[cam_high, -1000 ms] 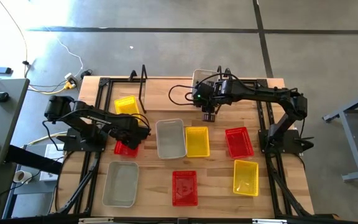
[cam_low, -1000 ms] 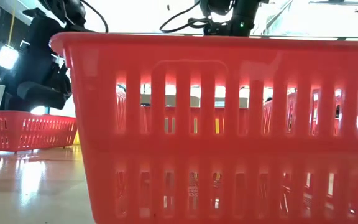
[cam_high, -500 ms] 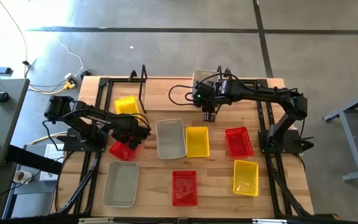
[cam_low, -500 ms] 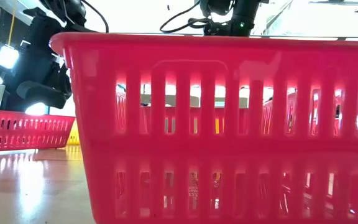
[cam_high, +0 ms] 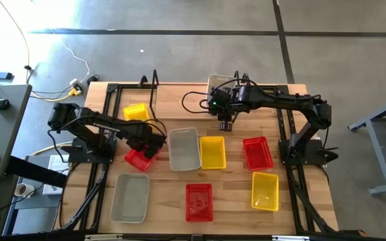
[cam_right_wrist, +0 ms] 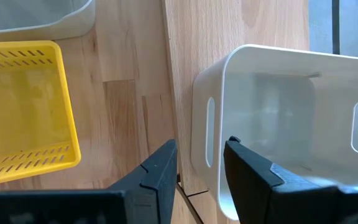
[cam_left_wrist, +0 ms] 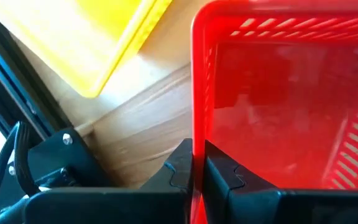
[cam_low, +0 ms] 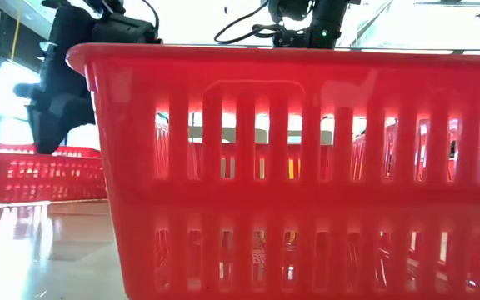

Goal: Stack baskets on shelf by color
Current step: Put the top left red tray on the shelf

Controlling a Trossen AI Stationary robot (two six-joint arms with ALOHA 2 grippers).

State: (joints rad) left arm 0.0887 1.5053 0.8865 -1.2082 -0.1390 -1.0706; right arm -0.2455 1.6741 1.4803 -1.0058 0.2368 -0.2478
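On the light wooden table (cam_high: pixel 233 174), the left gripper (cam_left_wrist: pixel 195 168) sits left of centre in the high view, its two dark fingers pressed together on the rim of a small red plastic mesh-sided basket (cam_high: pixel 139 158). That basket looks tilted, just left of a translucent grey-white plastic basket (cam_high: pixel 183 148) at the frame's middle. In the left wrist view the red wall runs straight up between the finger pads, with a yellow plastic mesh basket (cam_left_wrist: pixel 86 37) lying just beyond on the wood.

The wooden shelf (cam_high: pixel 154 86) stands at the upper middle of the table in the high view, and that yellow basket (cam_high: pixel 136 112) lies beside it.

The right gripper (cam_high: pixel 226 124) hangs over the upper middle of the table, near a white plastic bin with slot handles (cam_right_wrist: pixel 278 118). In the right wrist view its fingers (cam_right_wrist: pixel 160 171) are spread, holding nothing.

The other baskets lie apart on the table: a second yellow basket (cam_high: pixel 212 152) touching the grey-white one's right side, a red basket (cam_high: pixel 257 152) to the right of it, a third yellow basket (cam_high: pixel 265 191) at lower right, another red basket (cam_high: pixel 199 201) at lower centre, and a second grey-white basket (cam_high: pixel 131 197) at lower left. In the low view, a red basket's slotted wall (cam_low: pixel 307 167) fills most of the frame.
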